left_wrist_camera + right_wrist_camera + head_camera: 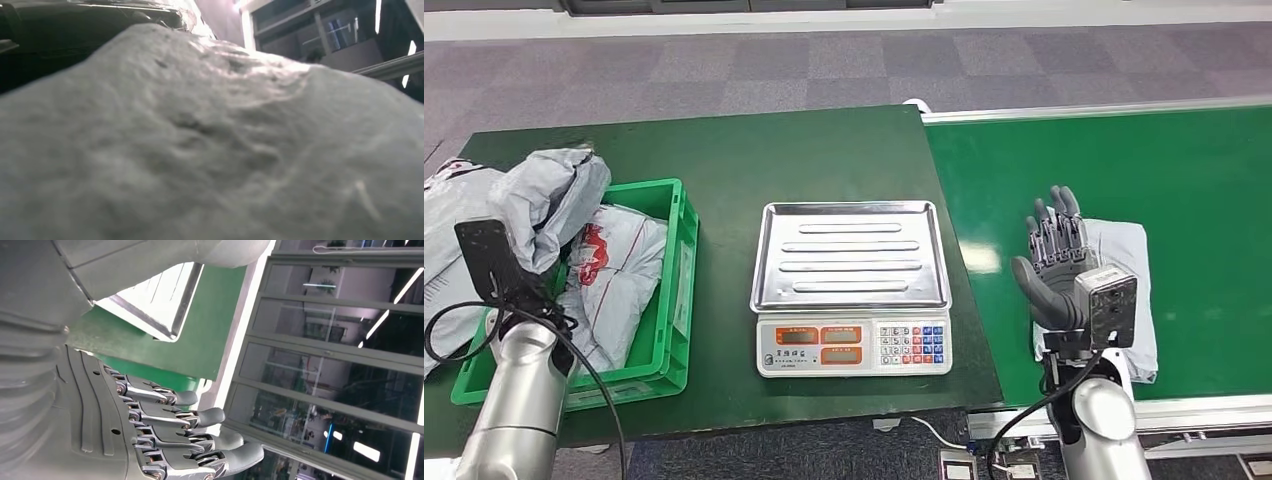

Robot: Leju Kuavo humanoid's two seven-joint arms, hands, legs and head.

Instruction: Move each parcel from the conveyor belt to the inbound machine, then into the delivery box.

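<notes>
A dark green table top (754, 160) is seen on the left, abutted by a brighter green conveyor belt (1184, 170) on the right; grey carpet tiles (724, 70) lie beyond. Glazed partitions (340, 365) are visible in the right wrist view. A steel-trayed weighing scale (852, 285) is set mid-table. A white flat parcel (1124, 290) is lying on the belt; the right hand (1056, 262) is held upright against it, fingers (200, 417) straight and spread, nothing grasped. A grey crumpled mailer bag (549, 200) is held up above a green plastic crate (679, 290) holding further parcels. The left hand is hidden behind the bag; its state cannot be told.
</notes>
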